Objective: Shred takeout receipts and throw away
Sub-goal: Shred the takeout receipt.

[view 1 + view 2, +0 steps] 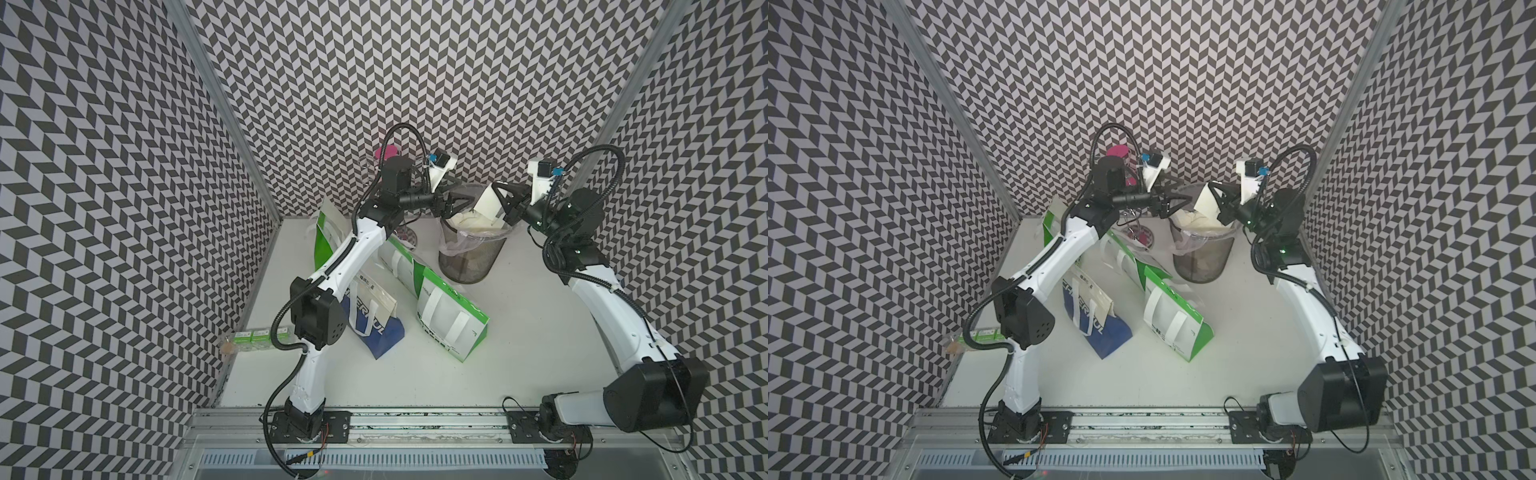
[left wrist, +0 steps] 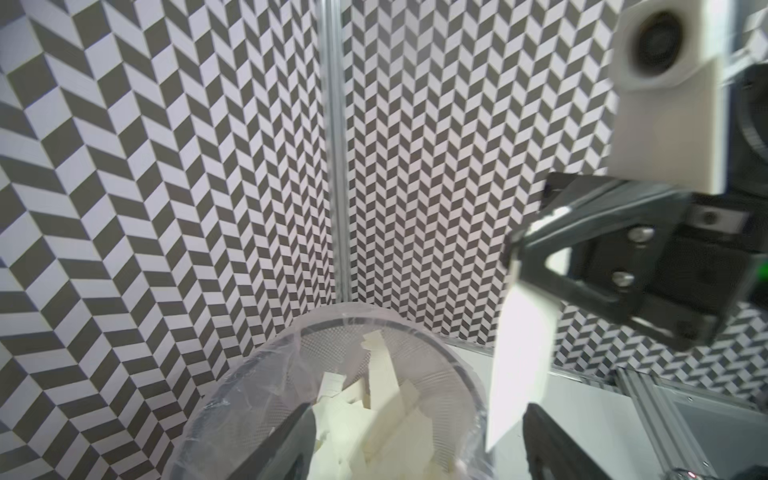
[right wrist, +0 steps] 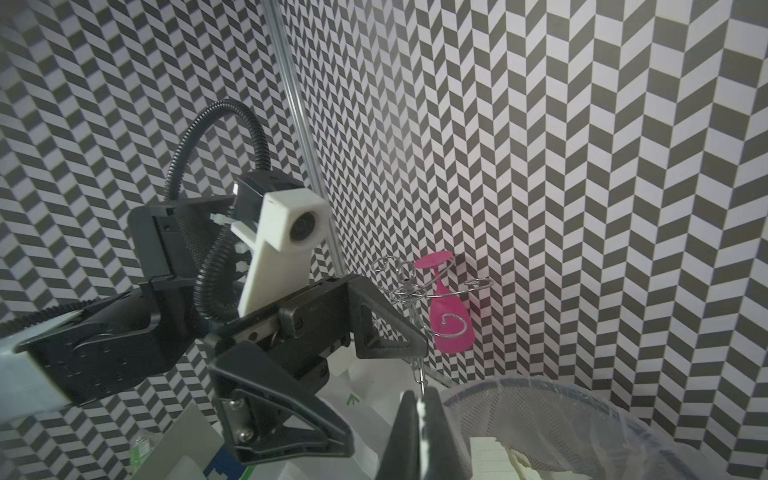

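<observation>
Rail (image 1: 415, 419) fronts white table (image 1: 519, 332), chevron walls (image 1: 104, 208); left fingers (image 2: 286, 449) spread, right fingers (image 2: 590, 224) pinching receipt (image 2: 519, 365).

At the rear of the worktop (image 1: 519, 332) stands a waste basket (image 1: 469, 257), and torn receipt pieces (image 2: 374, 415) lie inside it. Above its mouth the two end effectors face each other, the left end effector (image 1: 461, 205) on the left side and the right end effector (image 1: 500, 203) on the right side. A receipt slip (image 1: 486, 203) hangs from the right one, between the two.

Before the basket lies a paper bag (image 1: 453, 320). A second bag (image 1: 374, 320) lies left of it, partly under the left arm, and a third bag (image 1: 326, 237) is farther back on the left. A wire rack (image 3: 407, 286) stands behind the left arm, near the rear wall, and a glass (image 3: 451, 320) hangs on it upside down. At the left edge of the worktop sit small boxes (image 1: 257, 336).
</observation>
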Motion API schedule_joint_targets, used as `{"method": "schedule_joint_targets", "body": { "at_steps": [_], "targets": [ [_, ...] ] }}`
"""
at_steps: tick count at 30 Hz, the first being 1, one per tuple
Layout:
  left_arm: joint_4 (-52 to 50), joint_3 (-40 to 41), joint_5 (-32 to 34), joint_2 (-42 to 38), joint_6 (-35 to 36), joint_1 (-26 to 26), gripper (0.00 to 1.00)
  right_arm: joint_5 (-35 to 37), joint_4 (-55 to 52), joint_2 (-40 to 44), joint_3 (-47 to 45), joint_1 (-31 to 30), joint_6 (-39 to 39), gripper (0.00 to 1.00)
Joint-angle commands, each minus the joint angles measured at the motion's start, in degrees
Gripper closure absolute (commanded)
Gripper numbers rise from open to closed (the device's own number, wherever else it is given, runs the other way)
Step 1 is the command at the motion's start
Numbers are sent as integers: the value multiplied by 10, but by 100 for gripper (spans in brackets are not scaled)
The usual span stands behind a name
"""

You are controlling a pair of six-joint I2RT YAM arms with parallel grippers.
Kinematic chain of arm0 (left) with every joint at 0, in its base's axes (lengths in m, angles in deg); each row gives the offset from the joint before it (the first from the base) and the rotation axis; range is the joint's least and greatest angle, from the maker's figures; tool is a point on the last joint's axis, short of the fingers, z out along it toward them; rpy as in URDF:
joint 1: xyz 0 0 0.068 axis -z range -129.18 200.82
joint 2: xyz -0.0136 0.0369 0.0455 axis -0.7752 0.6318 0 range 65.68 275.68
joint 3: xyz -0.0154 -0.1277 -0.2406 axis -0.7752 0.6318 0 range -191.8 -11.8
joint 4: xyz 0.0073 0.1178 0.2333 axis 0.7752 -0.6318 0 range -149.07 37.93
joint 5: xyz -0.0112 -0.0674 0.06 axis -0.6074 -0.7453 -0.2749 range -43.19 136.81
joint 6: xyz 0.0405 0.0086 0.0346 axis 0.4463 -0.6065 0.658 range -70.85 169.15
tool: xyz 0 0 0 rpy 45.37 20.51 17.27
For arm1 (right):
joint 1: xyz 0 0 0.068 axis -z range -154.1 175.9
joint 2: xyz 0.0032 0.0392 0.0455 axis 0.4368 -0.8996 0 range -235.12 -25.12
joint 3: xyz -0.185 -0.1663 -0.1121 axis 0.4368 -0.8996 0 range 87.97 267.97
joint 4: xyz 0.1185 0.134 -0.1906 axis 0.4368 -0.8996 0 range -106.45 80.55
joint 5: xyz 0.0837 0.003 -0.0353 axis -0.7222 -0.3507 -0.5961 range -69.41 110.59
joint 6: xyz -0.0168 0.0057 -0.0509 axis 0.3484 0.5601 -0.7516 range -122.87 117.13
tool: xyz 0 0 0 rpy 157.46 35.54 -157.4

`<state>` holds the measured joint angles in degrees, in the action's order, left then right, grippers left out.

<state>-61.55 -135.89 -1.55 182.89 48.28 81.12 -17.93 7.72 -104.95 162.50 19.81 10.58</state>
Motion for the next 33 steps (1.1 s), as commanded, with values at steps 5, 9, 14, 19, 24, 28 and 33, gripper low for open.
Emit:
{"method": "schedule_joint_targets", "body": {
  "at_steps": [5,9,14,19,24,28,33],
  "targets": [
    [11,37,-89,-38,0,10,21,-82,229,-4,-47,-4,169,100],
    [13,24,-104,-28,-3,21,25,-80,267,-2,-56,-14,206,100],
    [16,16,-119,-20,-9,25,37,-67,322,2,-72,-21,247,100],
    [41,25,-127,-31,-23,27,55,-59,343,0,-81,-28,260,100],
    [84,38,-139,-36,-54,27,73,-54,355,-1,-88,-35,263,100],
    [77,35,-135,-38,-51,25,98,-45,362,4,-98,-35,262,100],
    [70,48,-130,-57,-38,21,100,-37,338,11,-105,-35,237,100]
  ]
}}
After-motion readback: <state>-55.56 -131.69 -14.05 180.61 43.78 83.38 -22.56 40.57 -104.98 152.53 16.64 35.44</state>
